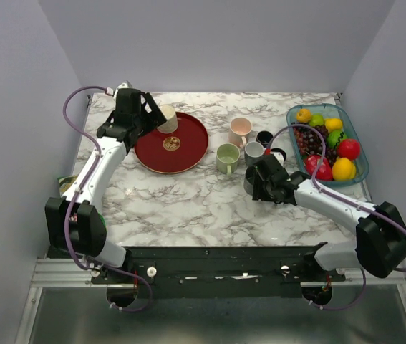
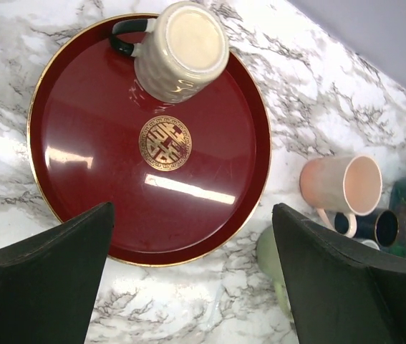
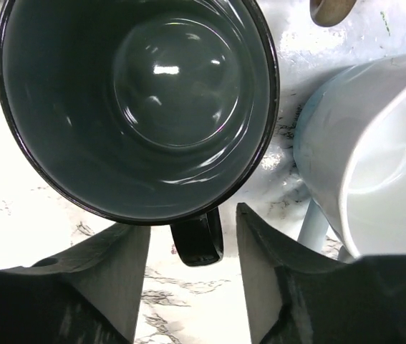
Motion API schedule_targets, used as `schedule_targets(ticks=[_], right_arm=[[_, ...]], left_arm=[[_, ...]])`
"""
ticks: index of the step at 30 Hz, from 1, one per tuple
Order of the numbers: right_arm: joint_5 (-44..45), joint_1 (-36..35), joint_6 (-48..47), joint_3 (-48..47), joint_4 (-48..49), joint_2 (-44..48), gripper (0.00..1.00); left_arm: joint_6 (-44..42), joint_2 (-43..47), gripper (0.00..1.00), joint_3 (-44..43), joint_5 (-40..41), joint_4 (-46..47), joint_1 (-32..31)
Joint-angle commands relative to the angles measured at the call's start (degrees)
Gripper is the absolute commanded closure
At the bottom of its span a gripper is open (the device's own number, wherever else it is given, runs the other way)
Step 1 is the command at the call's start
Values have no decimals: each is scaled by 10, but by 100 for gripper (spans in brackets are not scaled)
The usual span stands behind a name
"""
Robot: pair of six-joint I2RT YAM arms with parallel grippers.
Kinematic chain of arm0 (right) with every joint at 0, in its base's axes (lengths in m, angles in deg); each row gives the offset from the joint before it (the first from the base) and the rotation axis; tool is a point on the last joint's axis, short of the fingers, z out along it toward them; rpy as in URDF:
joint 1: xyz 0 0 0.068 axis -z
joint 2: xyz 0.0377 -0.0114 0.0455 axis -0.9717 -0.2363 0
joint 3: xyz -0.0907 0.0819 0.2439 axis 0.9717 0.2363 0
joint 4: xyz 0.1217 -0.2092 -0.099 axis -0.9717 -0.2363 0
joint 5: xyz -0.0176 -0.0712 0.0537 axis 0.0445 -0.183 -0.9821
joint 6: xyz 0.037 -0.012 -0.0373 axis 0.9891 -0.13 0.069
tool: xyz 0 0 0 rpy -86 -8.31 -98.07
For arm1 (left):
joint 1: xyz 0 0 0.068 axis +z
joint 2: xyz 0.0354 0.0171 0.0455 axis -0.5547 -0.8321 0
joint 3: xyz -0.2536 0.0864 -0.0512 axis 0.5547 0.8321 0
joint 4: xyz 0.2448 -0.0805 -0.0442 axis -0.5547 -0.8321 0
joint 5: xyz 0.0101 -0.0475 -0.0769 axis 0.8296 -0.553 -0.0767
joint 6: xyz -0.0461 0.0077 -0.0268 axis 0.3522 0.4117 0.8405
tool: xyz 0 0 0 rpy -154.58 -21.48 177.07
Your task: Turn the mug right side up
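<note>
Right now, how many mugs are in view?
6. A cream mug upside down on the red tray; pink mug, green mug, grey mug, dark mug and white mug clustered right of it. The right gripper straddles the grey mug's handle; more may hide beneath that arm.

Bright, even light from overhead: the marble table [image 1: 188, 208] is crisp in the top view, with only soft, short shadows. From the left wrist, two white glare streaks lie across the red tray [image 2: 81, 186], and the picture is sharp all through. Right wrist, very close: a small hotspot gleams in the bottom of the dark mug [image 3: 138, 107] — the white mug [image 3: 374, 158] on the right looks washed out and soft-edged.
</note>
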Motion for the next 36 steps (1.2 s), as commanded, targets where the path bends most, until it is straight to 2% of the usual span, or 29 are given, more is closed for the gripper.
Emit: schedule_targets(ticks=[1, 3, 5, 7, 11, 17, 24, 29, 36], right_arm=[[11, -5, 1, -8, -5, 15, 32], [8, -5, 5, -4, -3, 38, 25], [-4, -5, 3, 3, 15, 59, 14], [-7, -5, 7, 7, 28, 88, 8], [-18, -5, 15, -9, 22, 117, 1], [-11, -4, 38, -24, 15, 186, 0], [8, -4, 49, -38, -12, 258, 0], [26, -4, 59, -39, -32, 297, 0], [43, -4, 70, -26, -47, 314, 0]], left_arm=[[58, -45, 1, -32, 15, 0, 28], [72, -72, 1, -48, 11, 3, 38], [99, -93, 1, -61, 2, 10, 55], [119, -130, 1, -73, -21, 45, 70], [180, -219, 1, -136, -66, 54, 103], [237, -335, 1, -228, -92, 57, 112], [292, -445, 2, -360, -89, -37, 129], [350, -468, 6, -362, -87, -50, 134], [367, -476, 25, -343, -102, -41, 134]])
